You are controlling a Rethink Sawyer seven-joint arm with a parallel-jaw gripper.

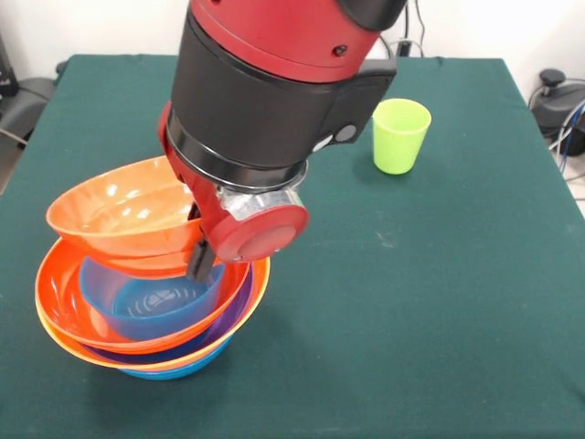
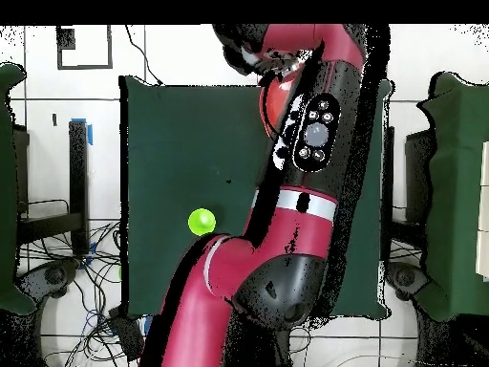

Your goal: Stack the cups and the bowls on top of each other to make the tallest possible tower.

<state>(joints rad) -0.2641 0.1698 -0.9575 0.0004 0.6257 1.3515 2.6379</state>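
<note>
Arm [image 1: 274, 91] blocks part of the table [image 1: 411, 302]. Gripper [image 1: 199, 261] pinches rim of a tilted glossy orange bowl [image 1: 123, 215] atop the nested tower [image 1: 151, 320] at 8 o'clock. Tapered lime cup [image 1: 400, 135] upright at 2 o'clock, well apart.

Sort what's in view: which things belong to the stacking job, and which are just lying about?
Job:
- tower of nested bowls
- tilted orange bowl at the gripper, above the tower
- lime-green cup, standing apart on the table

Lying about:
- cables on the floor beside the table
</note>
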